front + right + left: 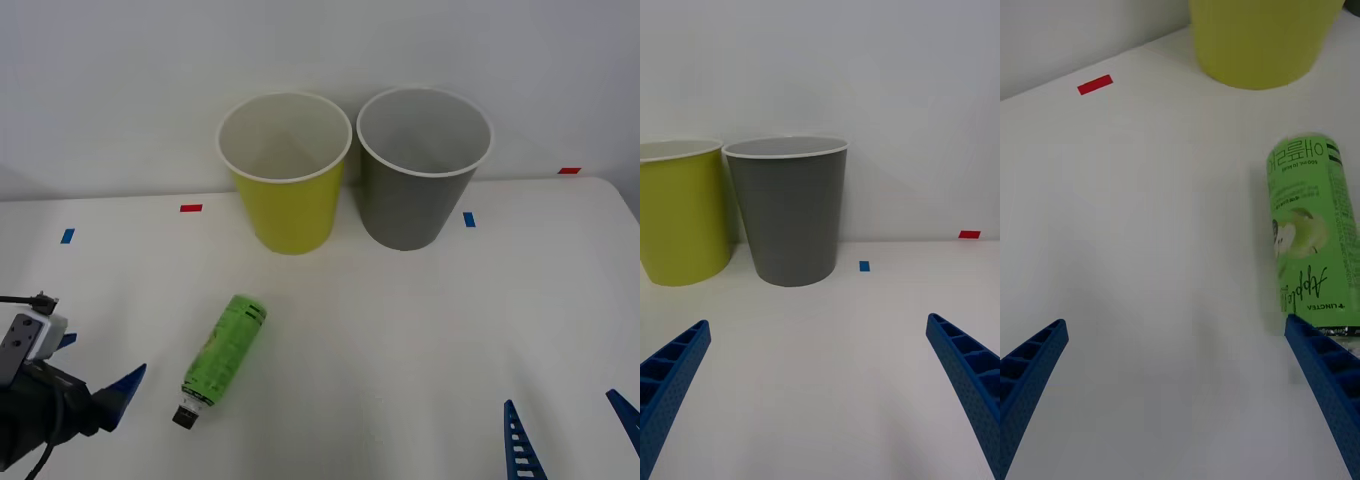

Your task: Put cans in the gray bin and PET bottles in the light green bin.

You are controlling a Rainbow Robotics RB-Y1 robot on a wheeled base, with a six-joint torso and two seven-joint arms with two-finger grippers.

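Bottle (223,359) lies just beside the left claw (1176,390), spread wide, empty.

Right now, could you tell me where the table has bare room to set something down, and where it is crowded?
The widest bare patch lies between the lying bottle and the open right gripper, in front of the gray bin. It is crowded at the back, where the green bin stands close beside the gray one, and near the open left gripper.
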